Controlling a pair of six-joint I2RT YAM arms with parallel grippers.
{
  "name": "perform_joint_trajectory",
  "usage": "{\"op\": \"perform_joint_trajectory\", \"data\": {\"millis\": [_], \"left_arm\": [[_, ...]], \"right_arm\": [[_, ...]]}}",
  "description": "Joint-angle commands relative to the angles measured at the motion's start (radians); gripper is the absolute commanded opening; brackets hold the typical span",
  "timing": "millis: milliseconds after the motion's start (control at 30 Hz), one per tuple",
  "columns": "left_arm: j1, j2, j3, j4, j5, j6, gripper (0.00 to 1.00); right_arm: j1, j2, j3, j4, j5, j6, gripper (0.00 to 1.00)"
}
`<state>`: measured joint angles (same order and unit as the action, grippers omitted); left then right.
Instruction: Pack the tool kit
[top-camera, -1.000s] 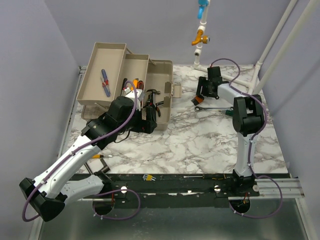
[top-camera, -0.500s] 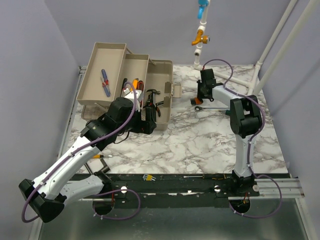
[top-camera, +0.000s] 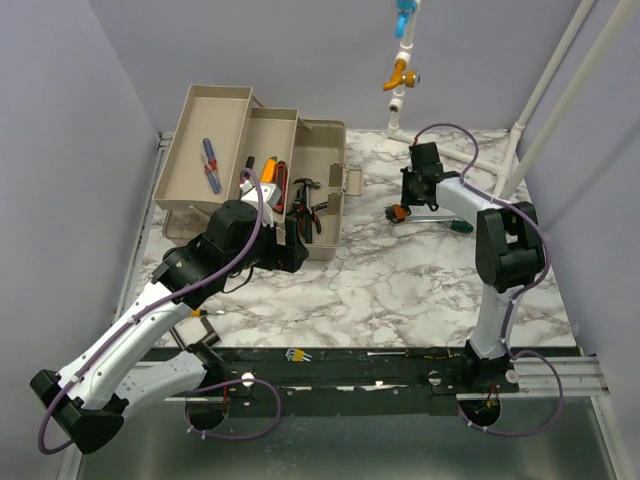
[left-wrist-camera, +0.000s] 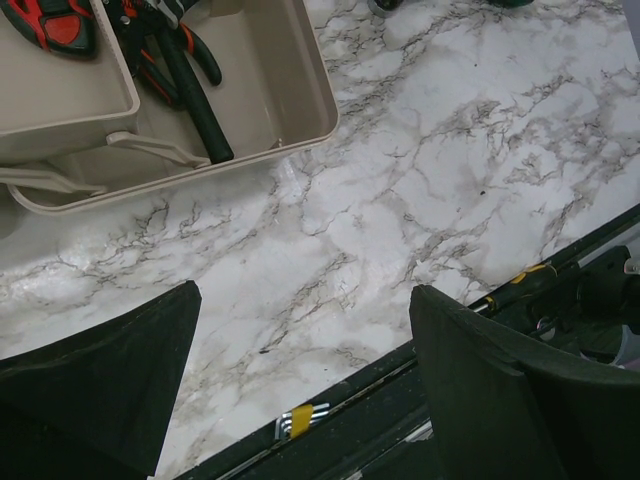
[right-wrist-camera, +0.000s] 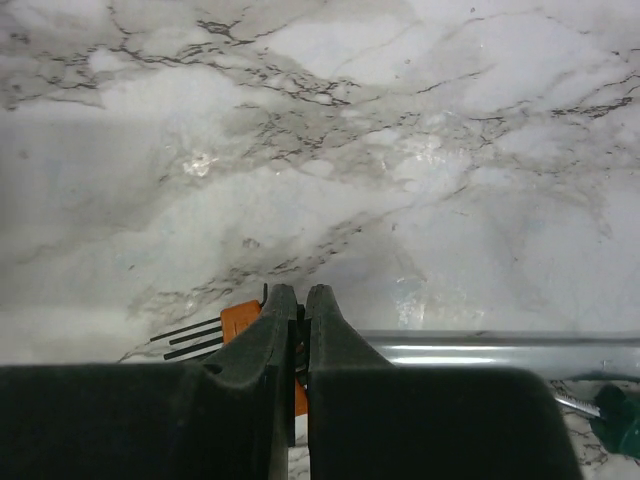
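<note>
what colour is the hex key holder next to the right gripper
Orange; the hex key holder shows best in the right wrist view.

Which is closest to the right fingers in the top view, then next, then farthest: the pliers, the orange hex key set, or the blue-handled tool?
1. orange hex key set, right at the right fingers.
2. pliers, in the tool box, to the left.
3. blue-handled tool, far-left tray.
</note>
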<state>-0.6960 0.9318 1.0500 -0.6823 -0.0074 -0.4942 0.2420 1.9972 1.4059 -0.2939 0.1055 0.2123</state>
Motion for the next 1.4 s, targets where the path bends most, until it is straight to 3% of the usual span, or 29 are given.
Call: {"op": "perform_joint_trajectory", "data": {"millis": [0, 200, 333, 600, 833, 1000, 1267, 1300, 1367], "left_arm": [[-0.007, -0.020, -0.017, 0.004, -0.010, -0.004, 0.88], [-0.008, -0.030, -0.022, 0.006, -0.015, -0.007, 0.88], [-0.007, -0.034, -0.018, 0.002, -0.038, -0.015, 0.88], [0.023, -0.066, 0.101, -0.113, -0.220, 0.015, 0.88], [0.217, -0.082, 0.316, -0.233, -0.307, 0.159, 0.92], [0.448, -0.027, 0.399, -0.224, -0.184, 0.194, 0.96], [0.761, 0.101, 0.503, -0.191, 0.034, 0.137, 0.96], [0.797, 0.110, 0.502, -0.182, 0.071, 0.127, 0.96], [0.861, 0.124, 0.493, -0.153, 0.134, 0.115, 0.96]], "right_arm": [[0.004, -0.111, -0.020, -0.011, -0.085, 0.028, 0.01], [0.023, -0.236, -0.028, -0.004, -0.231, 0.066, 0.01], [0.089, -0.277, 0.045, -0.022, -0.250, 0.074, 0.01], [0.295, -0.167, 0.301, -0.016, -0.202, 0.096, 0.01], [0.446, 0.041, 0.537, 0.126, -0.135, 0.098, 0.01], [0.462, 0.206, 0.667, 0.315, -0.051, 0.049, 0.01], [0.461, 0.464, 0.958, 0.409, 0.110, -0.140, 0.01], [0.461, 0.477, 0.968, 0.427, 0.122, -0.153, 0.07], [0.462, 0.483, 0.969, 0.461, 0.135, -0.163, 0.56]]}}
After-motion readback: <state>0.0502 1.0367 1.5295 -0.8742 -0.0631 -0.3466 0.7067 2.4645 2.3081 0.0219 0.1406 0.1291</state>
